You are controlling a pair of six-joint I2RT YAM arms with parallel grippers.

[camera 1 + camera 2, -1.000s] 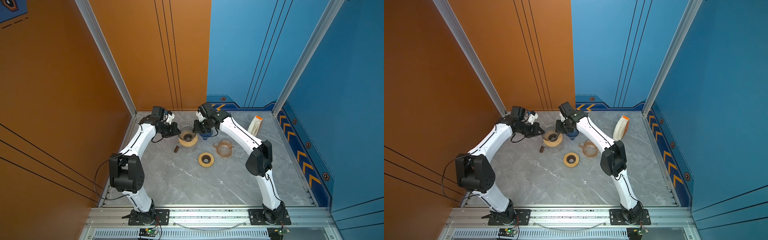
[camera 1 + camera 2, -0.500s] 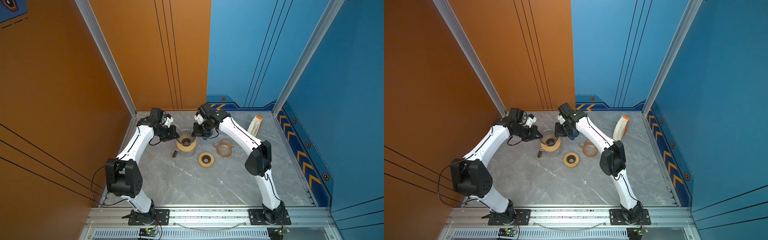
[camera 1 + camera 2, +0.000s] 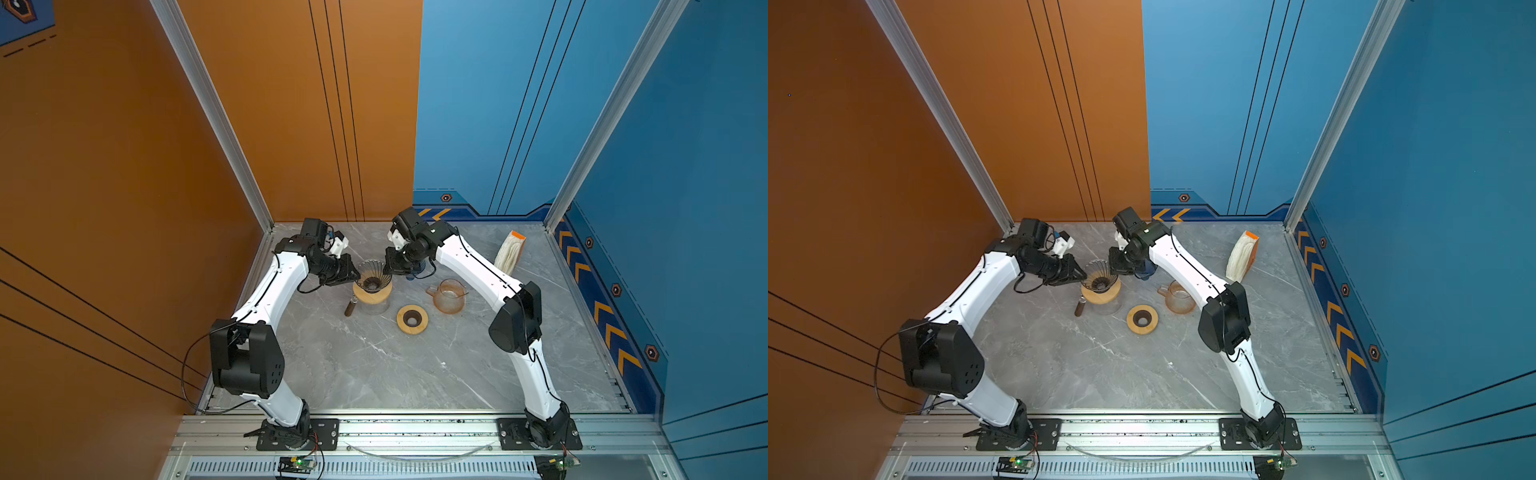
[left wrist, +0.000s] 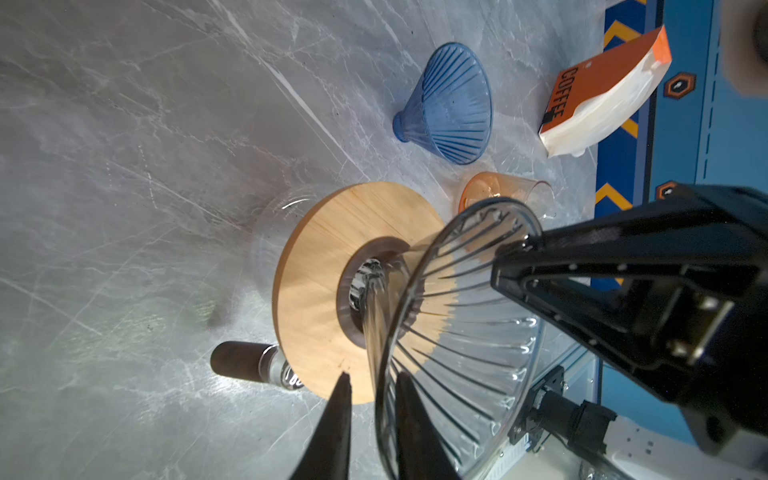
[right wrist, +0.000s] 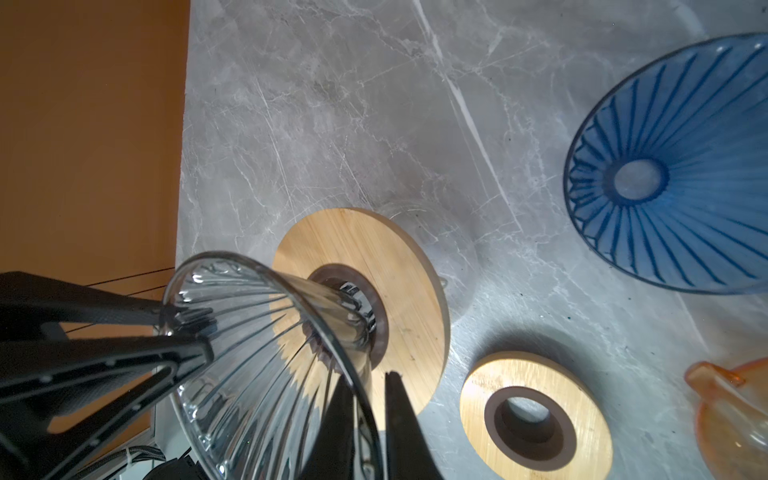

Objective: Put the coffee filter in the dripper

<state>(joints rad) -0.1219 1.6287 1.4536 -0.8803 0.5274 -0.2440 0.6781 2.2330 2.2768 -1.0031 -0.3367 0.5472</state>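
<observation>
Finding coffee filter (image 3: 507,257) untouched in orange pack (image 3: 518,237), standing at far right of counter (image 3: 374,374), well apart from clear dripper (image 3: 372,277). Shows dripper upright in wooden ring (image 4: 328,266) atop glass server (image 4: 270,232). Eases left pincer (image 4: 372,376) and right pincer (image 5: 368,376), clamped moments ago, now slightly parted astride opposite rim sides, gripping nothing. Reads as dripper parked, both arms freed; closing on rim again likely next.
</observation>
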